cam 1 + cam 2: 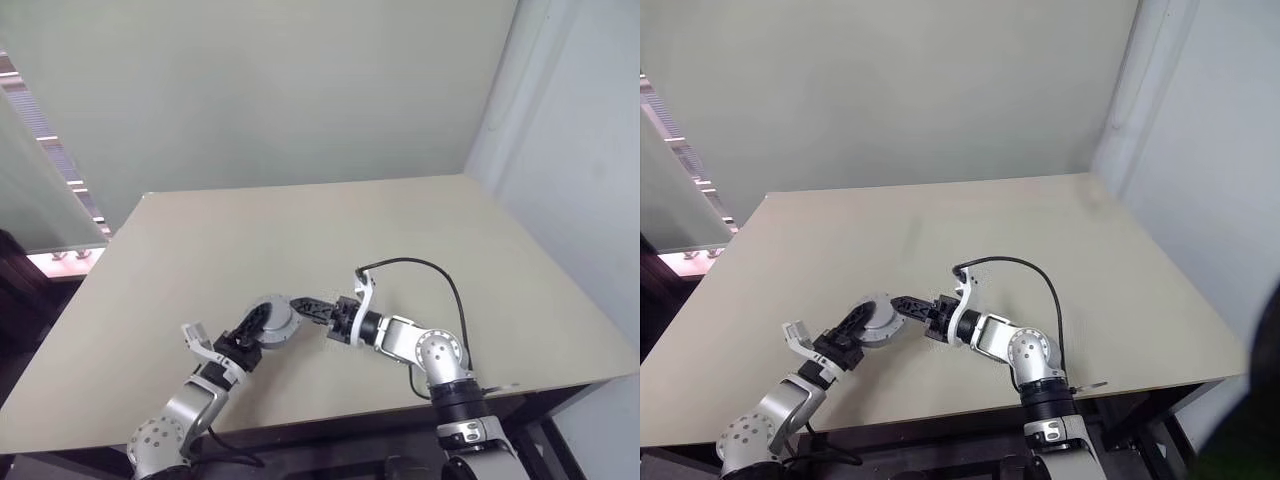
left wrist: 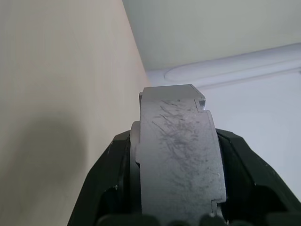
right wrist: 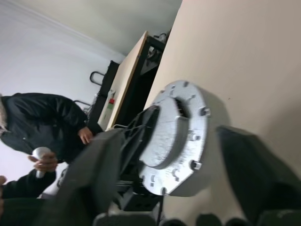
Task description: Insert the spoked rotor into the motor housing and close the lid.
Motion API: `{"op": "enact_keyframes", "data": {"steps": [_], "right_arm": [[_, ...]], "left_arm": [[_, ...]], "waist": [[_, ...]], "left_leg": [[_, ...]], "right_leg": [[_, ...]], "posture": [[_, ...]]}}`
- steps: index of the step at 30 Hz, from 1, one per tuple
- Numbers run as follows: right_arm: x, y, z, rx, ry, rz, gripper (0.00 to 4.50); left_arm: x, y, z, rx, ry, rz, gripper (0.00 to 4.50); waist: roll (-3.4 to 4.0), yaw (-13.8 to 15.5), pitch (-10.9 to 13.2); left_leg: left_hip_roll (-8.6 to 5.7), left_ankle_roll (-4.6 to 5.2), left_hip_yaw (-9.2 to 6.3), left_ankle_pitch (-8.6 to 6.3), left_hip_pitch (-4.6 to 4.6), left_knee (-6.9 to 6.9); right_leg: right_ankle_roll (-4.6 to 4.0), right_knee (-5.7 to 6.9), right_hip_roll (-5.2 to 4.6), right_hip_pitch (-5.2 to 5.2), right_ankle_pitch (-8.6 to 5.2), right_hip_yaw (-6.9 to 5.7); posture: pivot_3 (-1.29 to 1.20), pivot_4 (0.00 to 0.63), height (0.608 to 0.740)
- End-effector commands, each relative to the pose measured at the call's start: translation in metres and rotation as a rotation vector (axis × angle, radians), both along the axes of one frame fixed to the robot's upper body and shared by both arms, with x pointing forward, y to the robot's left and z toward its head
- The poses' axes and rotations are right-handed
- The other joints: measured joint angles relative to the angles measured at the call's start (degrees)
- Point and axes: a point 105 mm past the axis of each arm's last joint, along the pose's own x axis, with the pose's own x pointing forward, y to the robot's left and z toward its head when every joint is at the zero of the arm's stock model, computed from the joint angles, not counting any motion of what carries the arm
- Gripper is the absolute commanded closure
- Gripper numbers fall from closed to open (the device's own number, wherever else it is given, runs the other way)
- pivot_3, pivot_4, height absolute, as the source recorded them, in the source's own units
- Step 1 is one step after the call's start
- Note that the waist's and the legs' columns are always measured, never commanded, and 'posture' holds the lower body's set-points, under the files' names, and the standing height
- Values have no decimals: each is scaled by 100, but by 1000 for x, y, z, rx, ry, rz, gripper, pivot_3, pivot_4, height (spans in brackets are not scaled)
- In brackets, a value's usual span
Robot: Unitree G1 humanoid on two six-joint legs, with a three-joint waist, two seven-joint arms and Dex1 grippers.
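Left gripper point(image 1: 268, 322) was clamped on the grey round motor housing point(image 1: 272, 318), held flat just above the tan table point(image 1: 200, 260). Right gripper point(image 1: 312, 308) stood beside it, fingers spread wide, gripping nothing. Person point(image 3: 42, 127) stood behind.

Beige table point(image 1: 420, 230), pale green wall point(image 1: 280, 90), frosted glass partition point(image 1: 30, 190)
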Motion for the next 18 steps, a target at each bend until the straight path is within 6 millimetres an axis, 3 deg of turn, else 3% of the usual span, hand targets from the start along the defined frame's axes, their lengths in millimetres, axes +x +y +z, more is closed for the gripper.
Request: {"op": "enact_keyframes", "data": {"steps": [1,5,13,18], "right_arm": [[2,-2,14,17,-81,7,0],[-6,1,16,-19,-169,64,0],[-16,3,16,-165,-503,107,0],[-21,5,14,-242,-692,132,0]], "left_arm": [[7,10,35,2,-150,28,2474],[10,16,37,47,-162,67,2474],[18,29,27,319,-132,132,2474],[25,40,30,393,-152,207,2474]], "waist": [[0,0,0],[0,2,0],[-6,3,0],[-19,19,4]], "left_leg": [[0,0,0,0,0,0],[0,0,1,0,0,0],[-3,-1,3,0,1,2],[-3,-2,1,0,0,2]], "right_leg": [[0,0,0,0,0,0],[0,0,0,0,0,0],[0,0,0,1,0,2],[1,0,-1,1,0,1]], "posture": [[0,0,740],[0,0,740],[0,0,740],[0,0,740]]}}
